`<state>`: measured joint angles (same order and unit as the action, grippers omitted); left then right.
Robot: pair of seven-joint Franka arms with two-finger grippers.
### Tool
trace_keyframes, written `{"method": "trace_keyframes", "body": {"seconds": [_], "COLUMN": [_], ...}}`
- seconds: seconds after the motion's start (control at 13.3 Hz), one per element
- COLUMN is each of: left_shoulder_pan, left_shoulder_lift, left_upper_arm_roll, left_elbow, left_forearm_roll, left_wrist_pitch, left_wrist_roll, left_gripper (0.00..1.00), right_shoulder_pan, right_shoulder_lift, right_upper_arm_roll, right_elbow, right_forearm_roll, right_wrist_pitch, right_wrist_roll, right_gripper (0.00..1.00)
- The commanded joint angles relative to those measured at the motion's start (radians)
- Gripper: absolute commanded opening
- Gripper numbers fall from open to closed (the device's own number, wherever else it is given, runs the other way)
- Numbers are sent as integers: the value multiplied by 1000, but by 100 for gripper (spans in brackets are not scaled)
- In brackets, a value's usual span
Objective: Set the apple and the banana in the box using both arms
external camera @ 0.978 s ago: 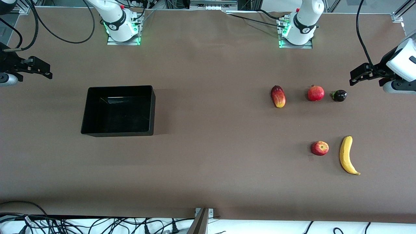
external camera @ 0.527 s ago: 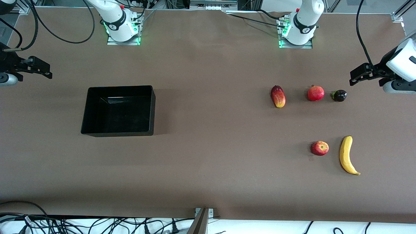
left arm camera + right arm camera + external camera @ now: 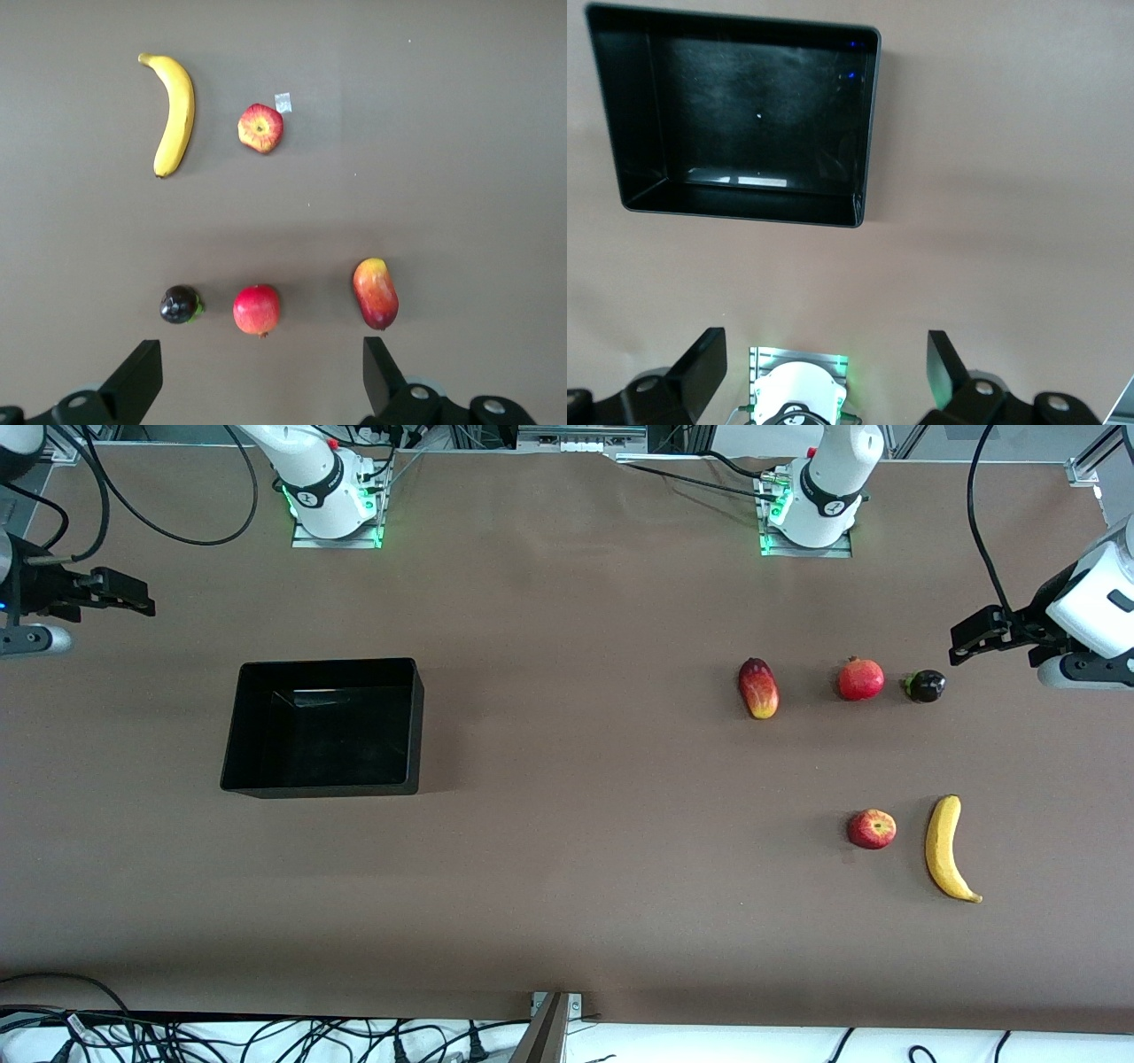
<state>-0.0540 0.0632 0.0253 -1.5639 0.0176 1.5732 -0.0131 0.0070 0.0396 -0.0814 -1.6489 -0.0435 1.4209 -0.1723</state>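
Note:
The red apple and the long yellow banana lie side by side on the table toward the left arm's end. Both show in the left wrist view, the apple and the banana. The black box stands empty toward the right arm's end and shows in the right wrist view. My left gripper is open and empty in the air at the left arm's end; in its wrist view nothing lies between the fingers. My right gripper is open and empty over the table's right-arm end, apart from the box; its wrist view shows the same.
A red-and-yellow mango, a red pomegranate and a small dark fruit lie in a row farther from the front camera than the apple. The arm bases stand along the table's back edge.
The right gripper has shifted a little toward the bases' side and toward the table's middle. The left gripper has hardly moved. The fruits and the box have not moved.

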Motion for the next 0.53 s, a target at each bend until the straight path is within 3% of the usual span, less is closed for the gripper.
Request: {"method": "trace_keyframes", "body": {"seconds": [0.0, 0.23, 0.45], "left_shoulder_pan": [11, 22, 40], "left_shoulder_lift": [78, 206, 363], "left_upper_arm_roll": [-7, -5, -5], "left_elbow": [16, 18, 13], "left_forearm_roll": [2, -5, 17], "left_wrist_pitch": [48, 167, 345], "left_wrist_roll": [1, -5, -4], "left_gripper": [100, 100, 100], "right_shoulder_pan": [-16, -22, -25], "right_shoulder_lift": [43, 115, 91], "right_upper_arm_roll": [-24, -35, -69], "right_elbow": [12, -37, -252], "right_forearm_roll": [1, -3, 28], "right_wrist_pitch": [-17, 77, 478], "right_wrist_roll": [-21, -24, -19], "right_gripper": [100, 100, 100]}}
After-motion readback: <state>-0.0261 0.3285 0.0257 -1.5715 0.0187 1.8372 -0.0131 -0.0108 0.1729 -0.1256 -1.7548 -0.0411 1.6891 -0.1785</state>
